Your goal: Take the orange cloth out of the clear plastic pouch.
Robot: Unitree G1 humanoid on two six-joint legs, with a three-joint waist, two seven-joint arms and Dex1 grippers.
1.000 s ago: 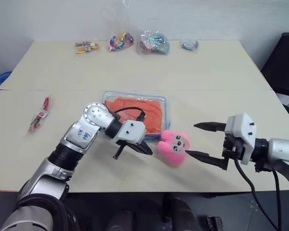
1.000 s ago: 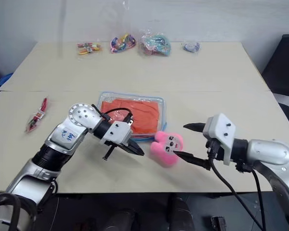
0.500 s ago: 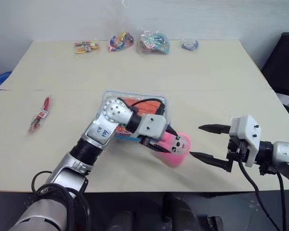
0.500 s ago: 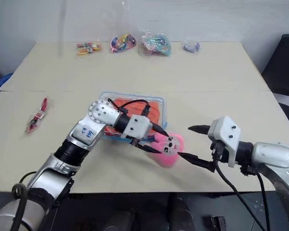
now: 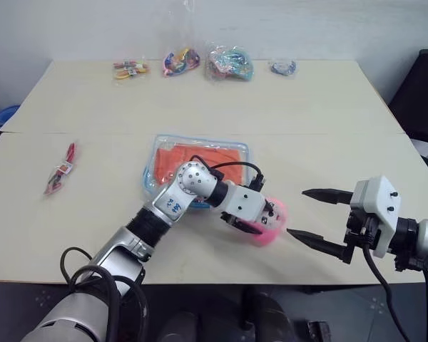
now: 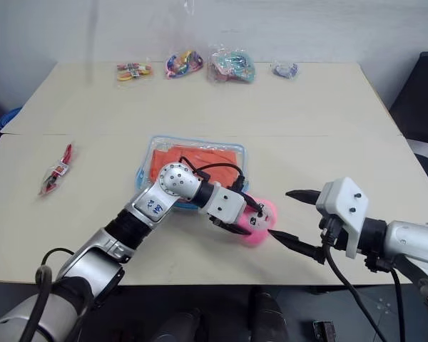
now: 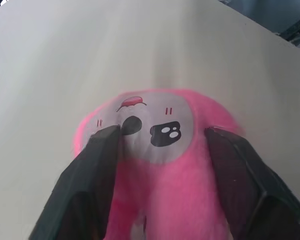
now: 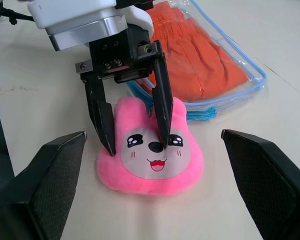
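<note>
Pink plush charm [image 8: 155,150] straddled by left hand [image 8: 135,127]; fingers parted.

The left arm is reaching across toward the right, its left gripper [image 8: 132,117] pointing mostly right with its two black fingers partly apart. The right gripper [image 5: 312,216] is pointing left, its fingers spread wide apart.

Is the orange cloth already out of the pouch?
No, the orange cloth lies inside the clear pouch, while the left gripper straddles the pink charm.
</note>
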